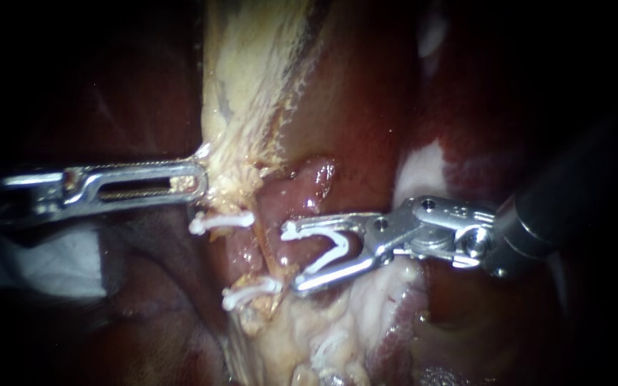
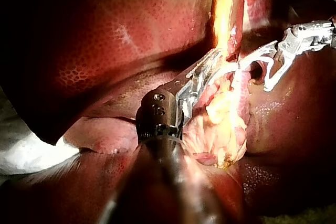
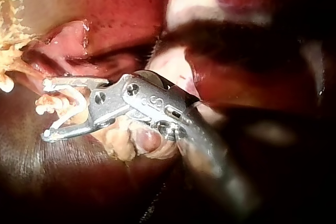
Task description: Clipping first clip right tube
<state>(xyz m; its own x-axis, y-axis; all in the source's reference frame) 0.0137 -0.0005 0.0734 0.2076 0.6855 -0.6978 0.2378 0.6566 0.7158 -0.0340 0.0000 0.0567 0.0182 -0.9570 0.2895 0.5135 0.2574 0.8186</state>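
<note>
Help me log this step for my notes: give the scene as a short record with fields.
left instrument: enters from the left, jaws shut on pale tissue
right instrument: enters from the right, jaws wide apart, holding an open clip from both sides
open clip: white, not yet closed; cannot tell what lies between its arms
placed clips: upper clip and lower clip, both white, on the pale tissue
background: dark red liver

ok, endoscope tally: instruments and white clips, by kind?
Instruments: 2, left instrument and right instrument.
Clips set on tissue: 2, upper clip, lower clip.
Clips held in right instrument's jaws: 1, loaded clip.
Total: 5.
</note>
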